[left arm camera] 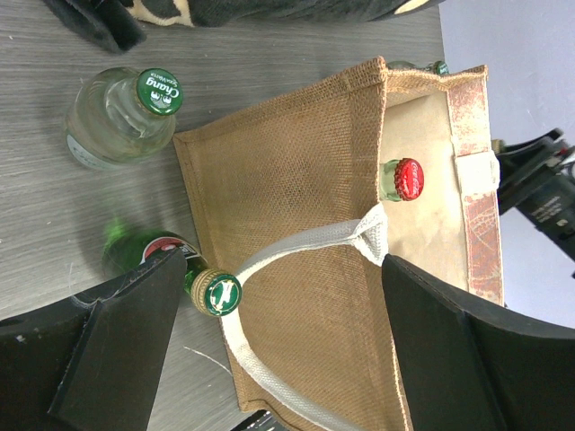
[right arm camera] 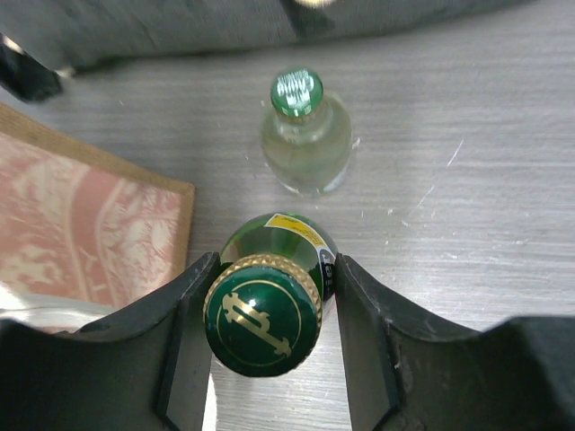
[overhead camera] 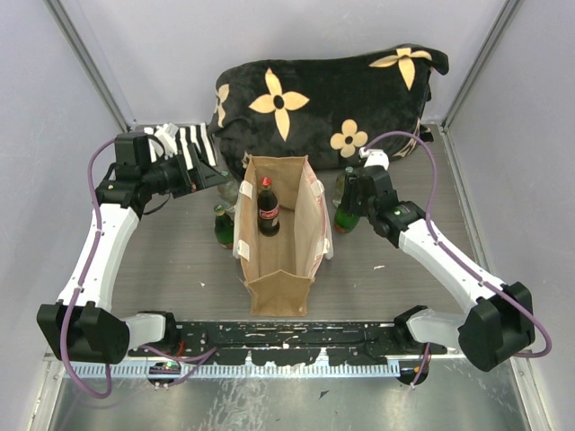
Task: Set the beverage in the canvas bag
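Two fingers of the right gripper (right arm camera: 269, 301) clamp the green bottle (right arm camera: 262, 328) below its cap, just right of the canvas bag (overhead camera: 280, 292). Left gripper (left arm camera: 283, 296) gapes at the bag's handle (left arm camera: 296, 247). Lift straight up past the rim, clear of the cola bottle (overhead camera: 268, 211) inside.

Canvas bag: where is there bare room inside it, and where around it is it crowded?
Inside the canvas bag, the near half is bare, between the cola bottle and the near wall. Crowded: its far flanks, bottles at left, the right gripper on a green bottle at right, the flowered cushion behind.
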